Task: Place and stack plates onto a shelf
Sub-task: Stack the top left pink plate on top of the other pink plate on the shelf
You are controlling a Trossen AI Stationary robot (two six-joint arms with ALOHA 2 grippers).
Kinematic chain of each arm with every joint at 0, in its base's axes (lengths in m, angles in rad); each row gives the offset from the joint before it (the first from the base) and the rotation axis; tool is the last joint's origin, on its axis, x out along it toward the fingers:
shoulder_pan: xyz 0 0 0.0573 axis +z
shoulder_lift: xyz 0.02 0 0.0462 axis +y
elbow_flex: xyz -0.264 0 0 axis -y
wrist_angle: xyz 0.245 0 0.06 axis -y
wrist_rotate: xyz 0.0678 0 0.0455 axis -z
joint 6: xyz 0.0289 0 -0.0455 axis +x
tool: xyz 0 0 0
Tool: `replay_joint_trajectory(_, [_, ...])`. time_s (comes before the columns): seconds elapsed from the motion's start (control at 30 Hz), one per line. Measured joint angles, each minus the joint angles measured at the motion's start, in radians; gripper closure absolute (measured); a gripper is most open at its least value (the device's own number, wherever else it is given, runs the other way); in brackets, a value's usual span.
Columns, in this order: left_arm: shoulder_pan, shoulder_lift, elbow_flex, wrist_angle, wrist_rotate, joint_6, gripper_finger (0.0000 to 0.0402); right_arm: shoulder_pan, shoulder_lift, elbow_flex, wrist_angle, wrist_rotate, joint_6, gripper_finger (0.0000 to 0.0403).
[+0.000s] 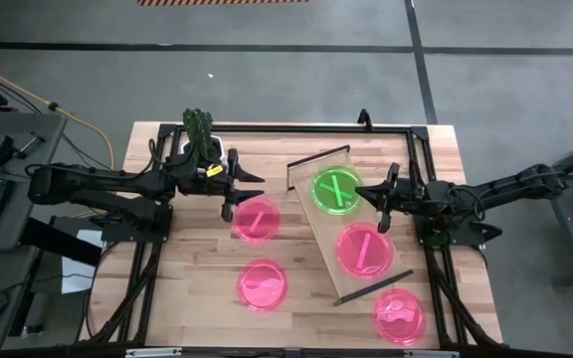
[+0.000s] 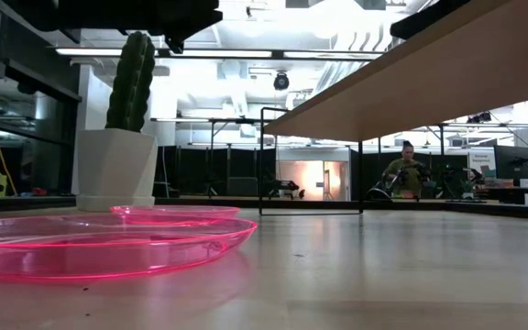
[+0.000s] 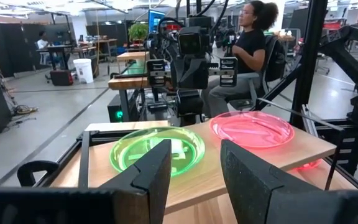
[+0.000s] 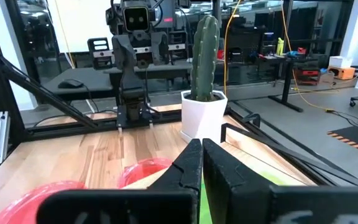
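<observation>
Shelf (image 1: 351, 231): a light-wood plank with black end rails, standing raised above the desk (image 1: 197, 298) with its long axis diagonal, from the far centre toward the near right. It carries one green plate (image 1: 334, 191) at its far end and one pink plate (image 1: 363, 249) nearer. Three pink plates (image 1: 256, 218) lie on the desk. Left gripper (image 1: 229, 195) fingers are parted and empty; right gripper (image 1: 384, 206) fingers are nearly closed and empty, beside the green plate.

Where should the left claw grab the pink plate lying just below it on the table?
Probably by the rim. The pink plate lies flat on the table, shallow with a thin raised edge, so there is nothing else to pinch. The left claw hangs open near its upper-left edge, so coming down there, one finger inside the rim and one outside, looks simplest.
</observation>
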Motion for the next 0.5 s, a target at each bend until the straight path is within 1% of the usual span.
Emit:
replay_joint_trajectory(0.17, [0.0,0.0,0.0,0.005,-0.021,0.001,0.0273,0.0,-0.002,0.0,0.0,0.002,0.0,0.0403])
replay_joint_trajectory(0.37, [0.0,0.0,0.0,0.005,-0.022,0.009,0.0273,0.0,-0.002,0.001,0.001,0.003,-0.008,0.0403])
replay_joint_trajectory(0.5, [0.0,0.0,0.0,-0.007,-0.022,0.032,0.0273,0.0,-0.002,0.001,0.001,0.024,-0.008,0.0403])
